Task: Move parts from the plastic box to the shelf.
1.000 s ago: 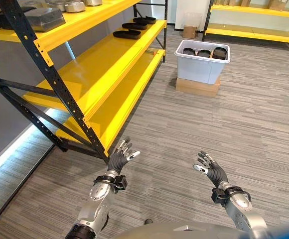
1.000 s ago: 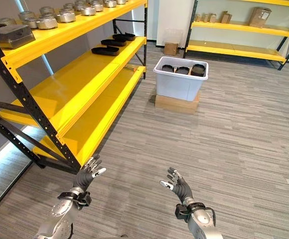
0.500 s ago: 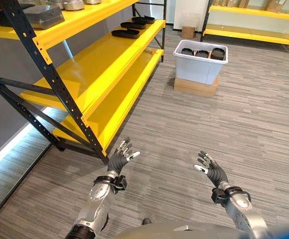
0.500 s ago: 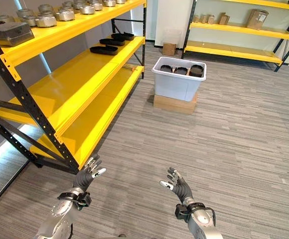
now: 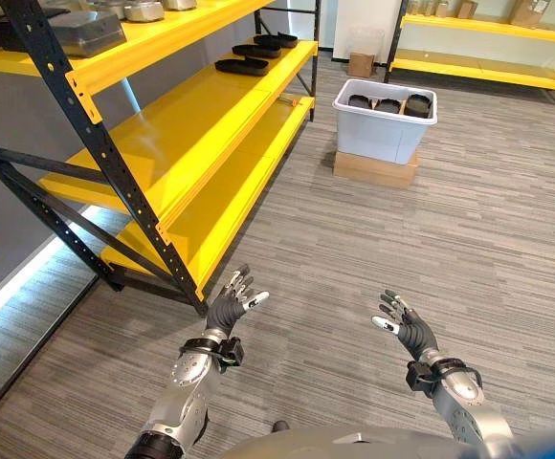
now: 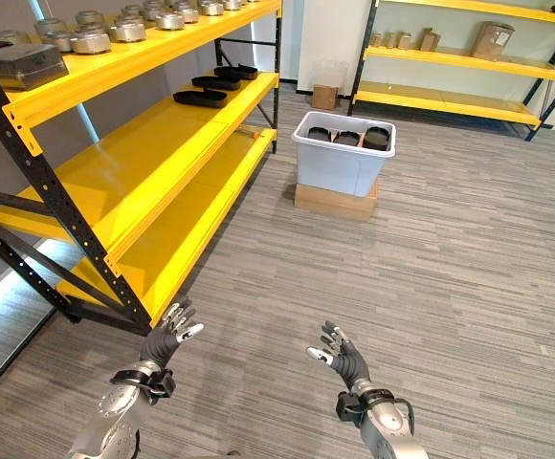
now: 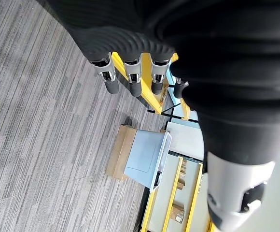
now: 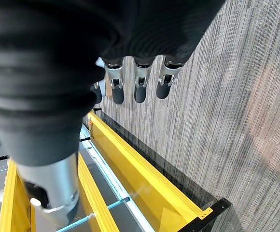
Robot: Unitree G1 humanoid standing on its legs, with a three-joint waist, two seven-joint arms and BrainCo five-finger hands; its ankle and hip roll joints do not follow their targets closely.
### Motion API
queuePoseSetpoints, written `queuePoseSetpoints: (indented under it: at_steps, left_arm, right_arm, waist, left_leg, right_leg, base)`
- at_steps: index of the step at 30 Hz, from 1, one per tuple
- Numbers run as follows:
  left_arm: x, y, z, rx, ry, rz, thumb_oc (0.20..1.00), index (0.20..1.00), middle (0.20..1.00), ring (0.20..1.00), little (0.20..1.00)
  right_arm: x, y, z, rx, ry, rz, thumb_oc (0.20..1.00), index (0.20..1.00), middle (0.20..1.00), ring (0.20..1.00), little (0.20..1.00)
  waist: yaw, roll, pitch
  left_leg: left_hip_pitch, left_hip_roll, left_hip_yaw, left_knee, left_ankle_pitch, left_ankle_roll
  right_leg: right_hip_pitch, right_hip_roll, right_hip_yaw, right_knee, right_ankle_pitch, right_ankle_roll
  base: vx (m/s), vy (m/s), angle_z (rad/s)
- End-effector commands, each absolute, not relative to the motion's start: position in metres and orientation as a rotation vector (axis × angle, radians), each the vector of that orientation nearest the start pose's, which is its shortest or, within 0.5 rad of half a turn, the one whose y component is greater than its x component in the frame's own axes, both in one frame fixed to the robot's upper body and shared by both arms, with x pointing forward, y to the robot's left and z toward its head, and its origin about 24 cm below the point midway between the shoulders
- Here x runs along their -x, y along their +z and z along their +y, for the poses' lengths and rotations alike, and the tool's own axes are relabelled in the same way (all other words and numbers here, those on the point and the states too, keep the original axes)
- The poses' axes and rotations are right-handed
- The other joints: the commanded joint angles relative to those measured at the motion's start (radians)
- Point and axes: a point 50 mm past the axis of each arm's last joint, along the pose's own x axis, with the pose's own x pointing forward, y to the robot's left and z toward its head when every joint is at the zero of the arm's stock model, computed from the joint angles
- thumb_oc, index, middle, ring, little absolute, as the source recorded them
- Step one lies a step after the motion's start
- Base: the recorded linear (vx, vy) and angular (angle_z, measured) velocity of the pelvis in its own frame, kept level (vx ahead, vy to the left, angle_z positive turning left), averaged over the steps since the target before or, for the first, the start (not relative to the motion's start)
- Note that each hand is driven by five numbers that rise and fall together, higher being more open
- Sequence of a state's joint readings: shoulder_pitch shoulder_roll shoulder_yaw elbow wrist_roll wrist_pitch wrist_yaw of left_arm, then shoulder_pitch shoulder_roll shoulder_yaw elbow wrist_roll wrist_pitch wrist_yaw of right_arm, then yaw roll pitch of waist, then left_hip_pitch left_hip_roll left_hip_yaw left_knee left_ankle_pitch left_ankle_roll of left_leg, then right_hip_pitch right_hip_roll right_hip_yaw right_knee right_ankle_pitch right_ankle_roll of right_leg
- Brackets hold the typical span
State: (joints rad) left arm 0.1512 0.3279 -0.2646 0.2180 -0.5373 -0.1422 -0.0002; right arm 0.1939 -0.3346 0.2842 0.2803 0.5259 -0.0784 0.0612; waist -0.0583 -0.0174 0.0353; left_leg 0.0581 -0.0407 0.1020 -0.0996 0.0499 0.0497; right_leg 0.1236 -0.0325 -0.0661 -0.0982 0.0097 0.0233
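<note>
1. Between the earlier pictures and now, the whole scene has hardly changed: the plastic box [image 5: 386, 119] and the shelf [image 5: 177, 143] sit in almost the same place in the head views. Both hands hold the same pose and place as before.

2. Left hand [image 5: 232, 302] hangs low and near, left of centre, fingers straight and spread, holding nothing. Right hand [image 5: 404, 325] mirrors it on the near right, likewise spread and empty. Each wrist view shows its own fingers extended over bare floor [image 5: 373, 249].

3. Parts [image 6: 346, 137] lie dark and rounded in a row inside the plastic box, which stands on a flat cardboard base [image 5: 376, 166] at the far end of the floor, well apart from both hands.

4. The box lies straight ahead and far, slightly right of the midline, so the right hand looks a little nearer, though neither can reach from here. My judgement: a walk forward is needed first.

5. The box's long side runs left to right across the view; the shelf runs near to far along the left, with black trays [image 5: 244, 65] already on its middle level at the far end, just left of the box.
</note>
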Motion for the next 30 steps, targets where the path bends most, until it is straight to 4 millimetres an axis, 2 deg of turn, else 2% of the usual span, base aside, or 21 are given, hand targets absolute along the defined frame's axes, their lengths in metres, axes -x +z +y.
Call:
queuePoseSetpoints:
  at_steps: [1, 11, 16, 17, 22, 24, 27, 28, 30]
  left_arm:
    - [-0.215, -0.013, 0.181, 0.155, -0.113, 0.197, 1.0, 1.0, 1.0, 1.0, 1.0]
    - [-0.214, -0.013, 0.183, 0.134, -0.112, 0.197, 1.0, 1.0, 1.0, 1.0, 1.0]
    - [-0.216, -0.011, 0.185, 0.131, -0.11, 0.187, 1.0, 1.0, 1.0, 1.0, 1.0]
    - [-0.218, -0.01, 0.185, 0.131, -0.112, 0.182, 1.0, 1.0, 1.0, 1.0, 1.0]
    - [-0.221, -0.007, 0.185, 0.14, -0.107, 0.167, 1.0, 1.0, 1.0, 1.0, 1.0]
    - [-0.222, -0.008, 0.185, 0.154, -0.11, 0.169, 1.0, 1.0, 1.0, 1.0, 1.0]
    - [-0.221, -0.009, 0.185, 0.168, -0.102, 0.175, 1.0, 1.0, 1.0, 1.0, 1.0]
    - [-0.218, -0.01, 0.185, 0.18, -0.106, 0.18, 1.0, 1.0, 1.0, 1.0, 1.0]
    - [-0.217, -0.009, 0.185, 0.18, -0.109, 0.178, 1.0, 1.0, 1.0, 1.0, 1.0]
  right_arm:
    - [-0.196, -0.044, -0.18, -0.202, 0.138, 0.377, 1.0, 1.0, 1.0, 1.0, 1.0]
    - [-0.197, -0.043, -0.182, -0.2, 0.141, 0.375, 1.0, 1.0, 1.0, 1.0, 1.0]
    - [-0.2, -0.039, -0.183, -0.204, 0.142, 0.358, 1.0, 1.0, 1.0, 1.0, 1.0]
    - [-0.201, -0.039, -0.183, -0.205, 0.143, 0.353, 1.0, 1.0, 1.0, 1.0, 1.0]
    - [-0.206, -0.034, -0.184, -0.206, 0.143, 0.328, 1.0, 1.0, 1.0, 1.0, 1.0]
    - [-0.207, -0.032, -0.186, -0.2, 0.139, 0.317, 1.0, 1.0, 1.0, 1.0, 1.0]
    - [-0.209, -0.029, -0.189, -0.203, 0.13, 0.298, 1.0, 1.0, 1.0, 1.0, 1.0]
    - [-0.207, -0.026, -0.194, -0.199, 0.122, 0.284, 1.0, 1.0, 1.0, 1.0, 1.0]
    - [-0.206, -0.026, -0.196, -0.198, 0.117, 0.284, 1.0, 1.0, 1.0, 1.0, 1.0]
  waist:
    - [0.017, -0.002, -0.007]
    - [0.016, 0.003, -0.002]
    - [0.014, 0.009, 0.017]
    - [0.012, 0.011, 0.028]
    - [0.009, 0.007, 0.051]
    - [0.012, 0.005, 0.064]
    - [0.011, 0.004, 0.067]
    - [0.009, -0.001, 0.065]
    - [0.008, -0.003, 0.067]
  left_leg:
    - [0.043, 0.124, -0.018, 0.012, -0.068, -0.091]
    - [0.042, 0.128, -0.025, 0.012, -0.068, -0.092]
    - [0.03, 0.134, -0.034, 0.042, -0.078, -0.087]
    - [0.013, 0.137, -0.041, 0.075, -0.09, -0.084]
    - [-0.037, 0.149, -0.052, 0.157, -0.111, -0.088]
    - [-0.06, 0.154, -0.059, 0.209, -0.126, -0.091]
    - [-0.067, 0.16, -0.061, 0.224, -0.128, -0.094]
    - [-0.071, 0.179, -0.072, 0.242, -0.131, -0.1]
    - [-0.073, 0.187, -0.077, 0.253, -0.127, -0.104]
  right_leg:
    - [-0.026, -0.086, 0.006, 0.021, -0.003, 0.09]
    - [-0.029, -0.082, 0.004, 0.037, -0.017, 0.085]
    - [-0.071, -0.08, 0.008, 0.135, -0.054, 0.08]
    - [-0.098, -0.078, 0.01, 0.185, -0.071, 0.078]
    - [-0.148, -0.07, 0.008, 0.276, -0.105, 0.071]
    - [-0.163, -0.062, 0.009, 0.306, -0.123, 0.059]
    - [-0.171, -0.054, 0.006, 0.325, -0.131, 0.052]
    - [-0.179, -0.032, 0.009, 0.349, -0.155, 0.034]
    - [-0.18, -0.021, 0.009, 0.355, -0.163, 0.025]
  base:
    - [0.0, 0.0, 0.0]
    - [0.0, -0.002, 0.0]
    - [0.0, -0.007, 0.0]
    - [0.0, 0.0, 0.0]
    - [-0.01, -0.045, 0.07]
    - [0.02, -0.098, 0.12]
    - [0.06, -0.127, 0.08]
    - [0.07, -0.131, -0.01]
    - [0.08, -0.174, -0.01]
